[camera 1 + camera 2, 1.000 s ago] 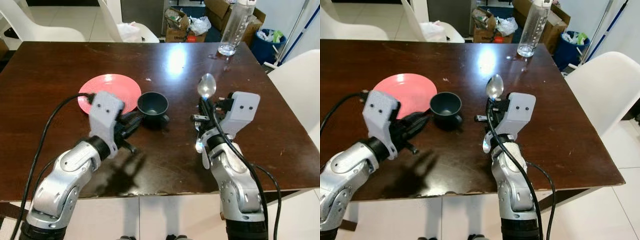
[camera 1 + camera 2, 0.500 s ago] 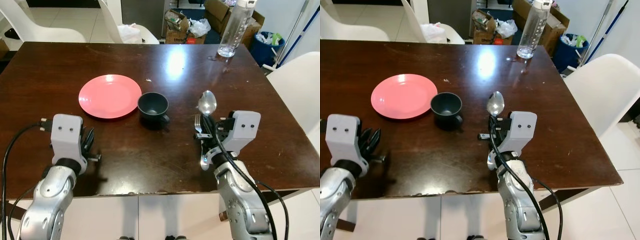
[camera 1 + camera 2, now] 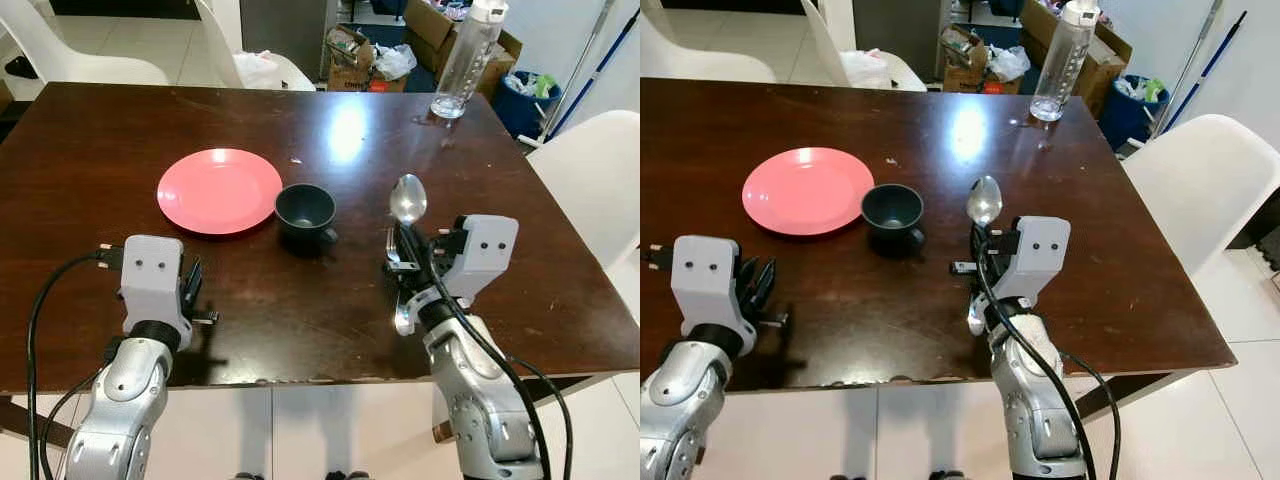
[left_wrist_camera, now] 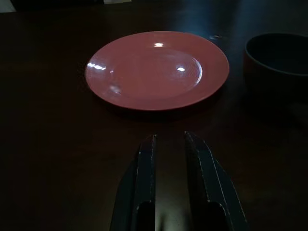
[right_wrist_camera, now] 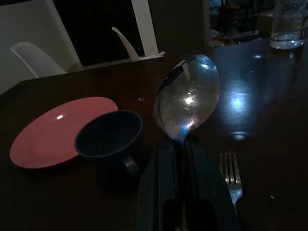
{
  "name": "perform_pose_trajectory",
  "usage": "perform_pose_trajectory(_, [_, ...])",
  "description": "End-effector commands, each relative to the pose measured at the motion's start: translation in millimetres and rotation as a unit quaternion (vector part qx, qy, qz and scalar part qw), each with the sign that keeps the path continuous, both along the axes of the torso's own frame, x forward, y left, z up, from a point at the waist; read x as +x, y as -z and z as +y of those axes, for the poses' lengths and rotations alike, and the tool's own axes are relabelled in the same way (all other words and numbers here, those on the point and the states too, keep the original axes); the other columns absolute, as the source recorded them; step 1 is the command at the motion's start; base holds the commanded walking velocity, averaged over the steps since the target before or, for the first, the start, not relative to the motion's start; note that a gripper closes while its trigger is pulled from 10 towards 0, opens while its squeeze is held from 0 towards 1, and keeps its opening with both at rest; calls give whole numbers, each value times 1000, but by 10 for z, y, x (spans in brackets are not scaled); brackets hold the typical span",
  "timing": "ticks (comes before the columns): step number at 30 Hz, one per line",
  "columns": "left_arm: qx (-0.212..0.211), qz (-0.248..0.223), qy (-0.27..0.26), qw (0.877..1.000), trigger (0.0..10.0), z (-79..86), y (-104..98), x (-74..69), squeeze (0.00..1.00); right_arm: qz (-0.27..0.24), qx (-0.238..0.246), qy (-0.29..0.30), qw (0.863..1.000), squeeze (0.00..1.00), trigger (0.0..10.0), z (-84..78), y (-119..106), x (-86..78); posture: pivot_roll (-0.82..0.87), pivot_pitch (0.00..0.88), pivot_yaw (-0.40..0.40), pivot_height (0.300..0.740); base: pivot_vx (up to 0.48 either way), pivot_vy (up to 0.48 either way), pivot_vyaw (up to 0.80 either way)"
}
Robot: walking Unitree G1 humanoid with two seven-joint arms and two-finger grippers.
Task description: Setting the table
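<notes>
Pink plate (image 3: 220, 190) beside dark cup (image 3: 306, 212) — right end effector (image 3: 408, 246) grips a spoon (image 3: 408, 199) above the fork (image 3: 393, 247).

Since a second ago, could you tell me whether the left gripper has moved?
Yes. The left gripper has pulled back from the dark cup toward the table's near edge.

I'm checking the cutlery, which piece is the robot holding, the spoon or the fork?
The spoon: the right pincer is shut on its handle, bowl sticking up. The fork lies flat on the table beside that pincer, untouched.

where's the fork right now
The fork lies flat on the table, just beside the right tool holding the spoon, right of the dark cup.
</notes>
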State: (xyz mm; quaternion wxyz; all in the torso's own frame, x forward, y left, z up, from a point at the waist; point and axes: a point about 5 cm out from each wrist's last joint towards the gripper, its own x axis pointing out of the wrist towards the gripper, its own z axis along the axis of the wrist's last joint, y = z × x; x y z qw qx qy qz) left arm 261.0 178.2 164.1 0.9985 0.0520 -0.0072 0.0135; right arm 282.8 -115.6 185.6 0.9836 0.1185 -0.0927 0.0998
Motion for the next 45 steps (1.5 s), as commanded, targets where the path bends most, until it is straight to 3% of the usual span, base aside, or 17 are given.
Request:
perform_pose_trajectory(1, [3, 8, -1, 1000, 10000, -16, 42, -7, 0, 11, -1, 4, 1000, 0, 10000, -15, 36, -12, 11, 93, -7, 740, 0, 0, -800])
perform_pose_trajectory(16, [-4, 2, 16, 1000, 10000, -145, 39, 57, 0, 6, -9, 2, 1000, 0, 10000, -5, 1, -14, 2, 91, -9, 740, 0, 0, -800])
perform_pose_trajectory(45, [-5, -2, 32, 999, 10000, -205, 25, 103, 0, 8, -6, 1, 1000, 0, 10000, 20, 3, -16, 2, 96, -4, 740, 0, 0, -800])
